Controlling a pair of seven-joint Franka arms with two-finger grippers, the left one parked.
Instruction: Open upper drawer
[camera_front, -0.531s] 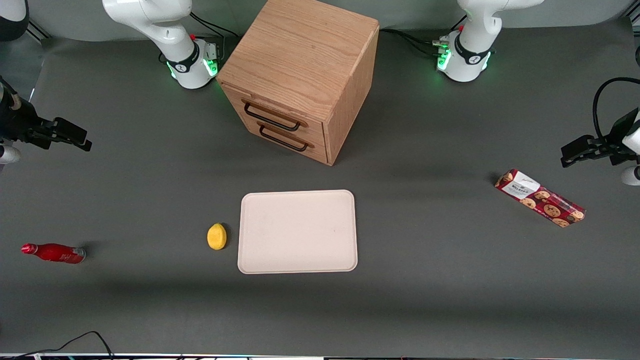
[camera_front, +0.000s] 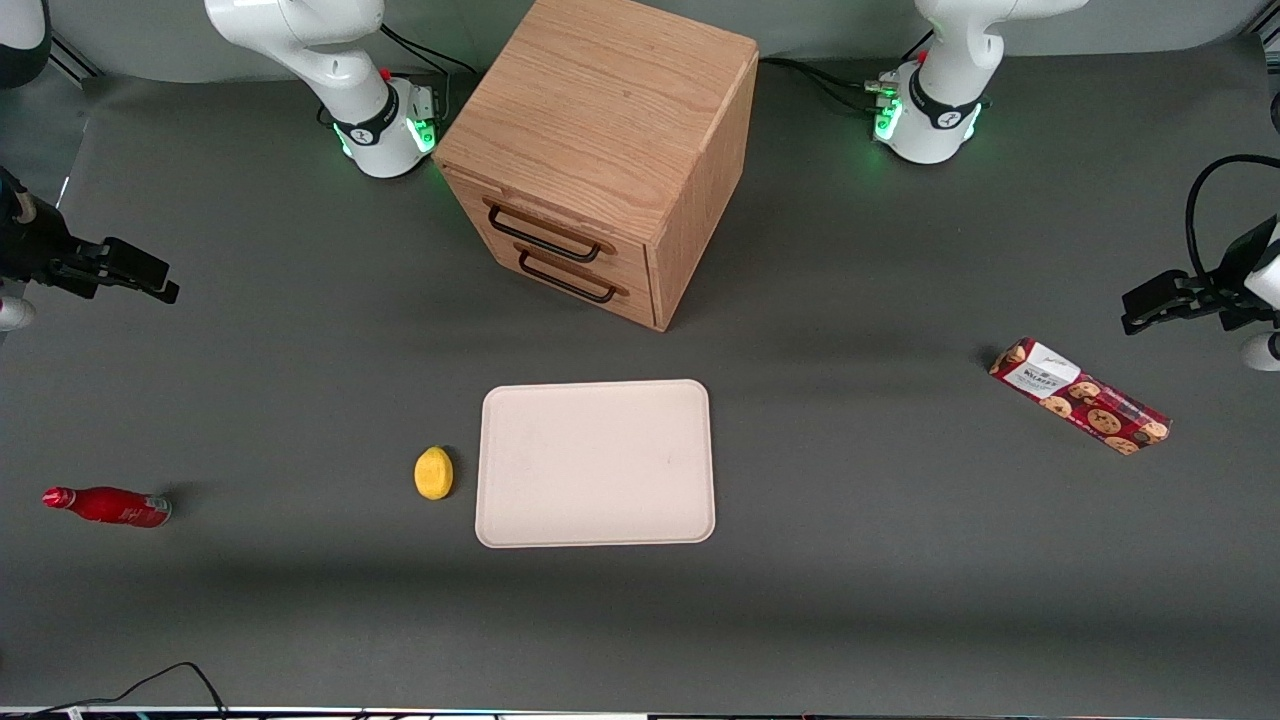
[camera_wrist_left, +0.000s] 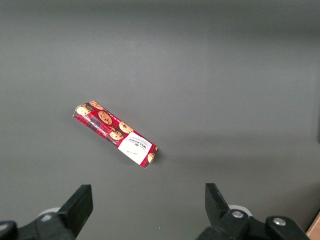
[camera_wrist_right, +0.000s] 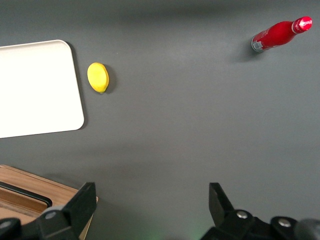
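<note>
The right arm's black two-finger gripper (camera_front: 150, 283) hangs above the dark grey surface (camera_front: 300, 620) at the working arm's end, its jaws spread wide and holding nothing. A red bottle (camera_front: 105, 506) lies on its side nearer the front camera. Next come a small yellow lemon (camera_front: 433, 473) and, just beside it, a pale rectangular tray (camera_front: 596, 463). Farther from the camera stands the boxy oak cabinet (camera_front: 610, 110); its upper drawer (camera_front: 560, 222), with a thin black bar handle (camera_front: 543, 240), sits closed above the lower matching drawer (camera_front: 585, 287). A red cookie package (camera_front: 1079, 396) lies toward the parked arm's end.
</note>
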